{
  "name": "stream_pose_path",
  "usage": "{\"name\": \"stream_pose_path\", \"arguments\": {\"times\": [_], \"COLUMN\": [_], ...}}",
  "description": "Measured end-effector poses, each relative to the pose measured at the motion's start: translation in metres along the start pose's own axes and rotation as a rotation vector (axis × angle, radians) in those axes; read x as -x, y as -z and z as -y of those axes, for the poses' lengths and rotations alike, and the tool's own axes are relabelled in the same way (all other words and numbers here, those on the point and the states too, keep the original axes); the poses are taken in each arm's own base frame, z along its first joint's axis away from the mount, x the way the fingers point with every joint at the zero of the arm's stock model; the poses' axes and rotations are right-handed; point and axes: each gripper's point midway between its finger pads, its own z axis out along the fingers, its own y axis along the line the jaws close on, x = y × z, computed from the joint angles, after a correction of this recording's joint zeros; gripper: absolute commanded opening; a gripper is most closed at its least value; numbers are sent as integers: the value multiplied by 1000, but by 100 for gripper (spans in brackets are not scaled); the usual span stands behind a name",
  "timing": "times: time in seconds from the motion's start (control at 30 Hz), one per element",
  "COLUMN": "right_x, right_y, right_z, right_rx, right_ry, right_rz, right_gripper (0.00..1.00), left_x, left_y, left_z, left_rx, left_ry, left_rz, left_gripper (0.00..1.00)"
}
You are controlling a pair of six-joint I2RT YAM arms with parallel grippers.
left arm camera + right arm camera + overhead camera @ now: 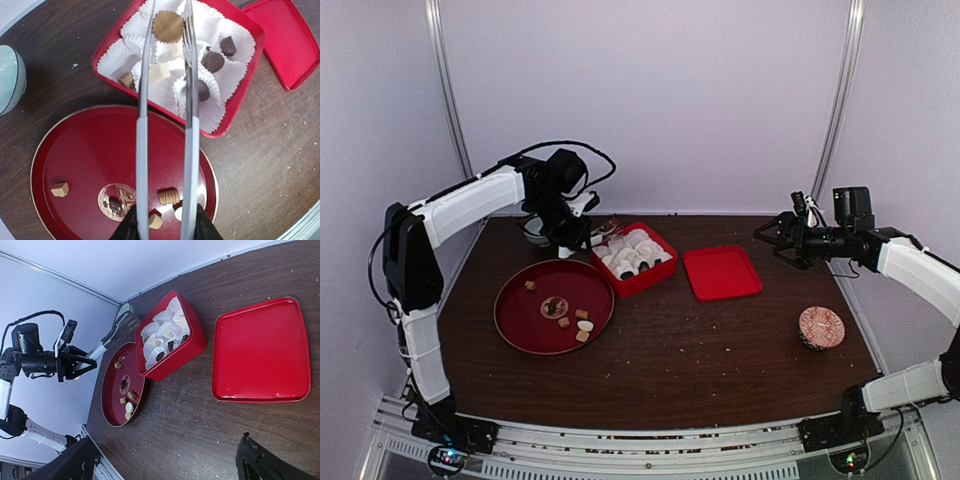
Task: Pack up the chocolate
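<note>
My left gripper point(166, 225) is shut on a pair of metal tongs point(142, 135). The tong tips reach over the red box point(107, 47) and pinch a round tan chocolate point(167, 26) between them. White paper cups line the box, and some hold dark, tan and cream pieces point(213, 61). Loose chocolates lie on the round red plate point(75, 150): a tan cube point(60, 189), a ribbed tan one point(169, 196), and others near my fingers. My right gripper point(770, 238) hangs open and empty above the table's right side, far from the box point(638, 262).
The red box lid point(722, 272) lies flat to the right of the box. A small patterned bowl point(821, 327) sits at the near right. A teal bowl point(10, 77) stands behind the plate at the left. White walls close in on three sides.
</note>
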Motion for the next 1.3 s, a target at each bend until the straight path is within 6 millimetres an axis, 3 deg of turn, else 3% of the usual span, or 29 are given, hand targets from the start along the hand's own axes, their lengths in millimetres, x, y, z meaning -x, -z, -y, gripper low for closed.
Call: {"name": "stream_pose_path", "arguments": {"times": [0.13,0.53,0.83,1.3], "right_x": [0,0,0,0], "right_y": [-1,-2,-2,-2], "right_z": [1,2,2,3], "right_rx": [-2,-4,-4,-9], "right_ry": [-1,-3,-3,-3], "right_rz": [-2,-6,-5,-3], "right_gripper": [100,100,100,100], "left_x": [10,28,26,23], "left_y": [-16,-41,-48,-56], "left_z": [-6,-22,-21,-21], "left_rx": [13,31,24,19], "left_ry": [19,53,54,55], "left_rz": [-6,-2,-14,-31], "left_gripper": [17,19,21,33]}}
